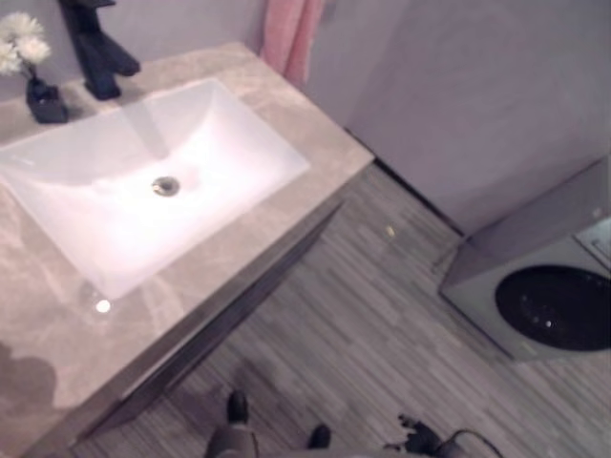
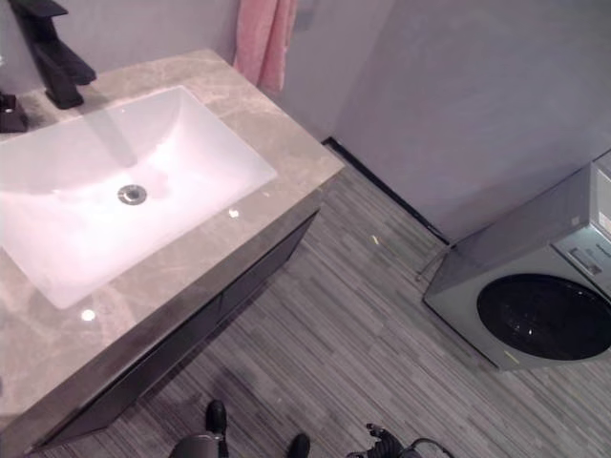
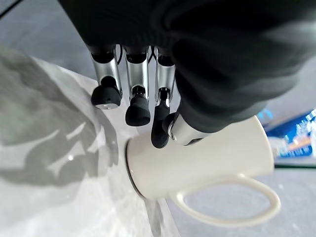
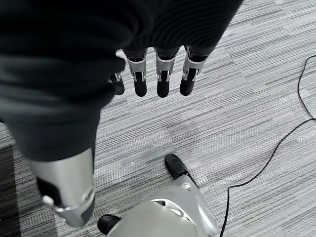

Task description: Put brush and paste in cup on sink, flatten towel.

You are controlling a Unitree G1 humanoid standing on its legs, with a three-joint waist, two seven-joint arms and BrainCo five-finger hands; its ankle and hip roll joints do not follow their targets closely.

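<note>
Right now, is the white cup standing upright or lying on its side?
Standing upright. In the left wrist view, the white cup shows sideways with its handle at one side beside the left hand, but its base is flat on the marble counter.

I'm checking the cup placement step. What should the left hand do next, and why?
Probably open the left hand and lift away. The cream cup appears to rest base-down on the marble counter, with the fingers only loosely beside it. The right hand hangs over the floor, holding nothing.
</note>
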